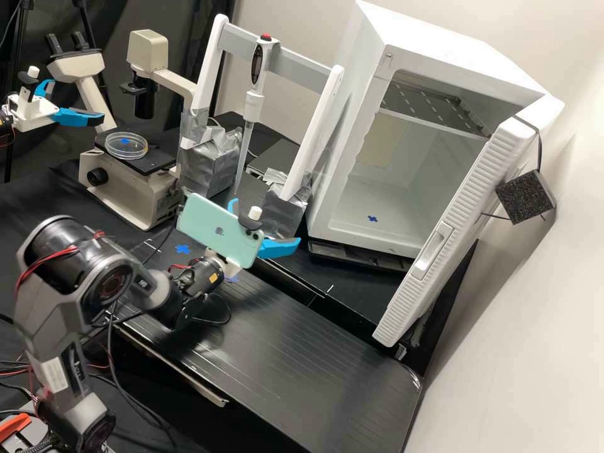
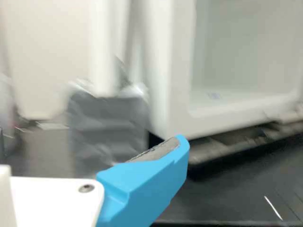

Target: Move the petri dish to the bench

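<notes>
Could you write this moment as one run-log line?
fingers: open, empty | petri dish: on microscope stage | white cabinet door: open | transfer: not done

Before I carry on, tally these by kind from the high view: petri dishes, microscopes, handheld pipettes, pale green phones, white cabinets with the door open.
Petri dish: 1
Microscope: 1
Pipette: 1
Pale green phone: 1
Open white cabinet: 1
Total: 5
</notes>
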{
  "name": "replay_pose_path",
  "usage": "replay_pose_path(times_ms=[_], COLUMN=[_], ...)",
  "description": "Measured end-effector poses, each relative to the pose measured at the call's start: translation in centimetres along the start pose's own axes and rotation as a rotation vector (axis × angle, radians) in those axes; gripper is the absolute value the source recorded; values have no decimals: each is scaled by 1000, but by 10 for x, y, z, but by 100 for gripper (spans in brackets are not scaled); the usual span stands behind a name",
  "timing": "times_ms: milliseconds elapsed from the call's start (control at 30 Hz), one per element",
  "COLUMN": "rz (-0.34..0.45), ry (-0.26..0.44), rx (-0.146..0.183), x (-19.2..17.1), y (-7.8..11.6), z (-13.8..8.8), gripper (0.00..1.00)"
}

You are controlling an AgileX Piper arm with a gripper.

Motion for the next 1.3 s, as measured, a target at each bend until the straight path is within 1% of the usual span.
replay_pose_path(times_ms=[33, 67, 100, 133, 167, 200, 333, 400, 467, 500, 700, 800, 867, 900, 1033, 1100, 1167, 1267, 1300], rz=[8, 2, -5, -25, -41, -57, -112, -149, -177, -202, -324, -394, -435, -459, -519, -549, -560, -554, -546], ry=[59, 79, 127, 199, 242, 296, 476, 539, 572, 595, 650, 639, 631, 619, 606, 616, 625, 624, 618], rx=[-2, 0, 2, 3, 1, -8, -48, -68, -71, -77, -85, -121, -133, -143, -182, -193, -187, -160, -146], x=[-10, -14, -22, -31, -37, -43, -59, -61, -60, -58, -41, -27, -16, -11, 5, 7, 11, 17, 20], y=[0, -2, -4, -7, -11, -14, -25, -31, -34, -36, -55, -71, -82, -88, -103, -104, -101, -95, -92], z=[-11, -15, -24, -39, -47, -58, -91, -106, -118, -128, -167, -182, -193, -195, -205, -209, -212, -214, -215], gripper=[100, 100, 100, 100, 100, 100, 100, 100, 100, 100, 100, 100, 100, 100, 100, 100, 100, 100, 100])
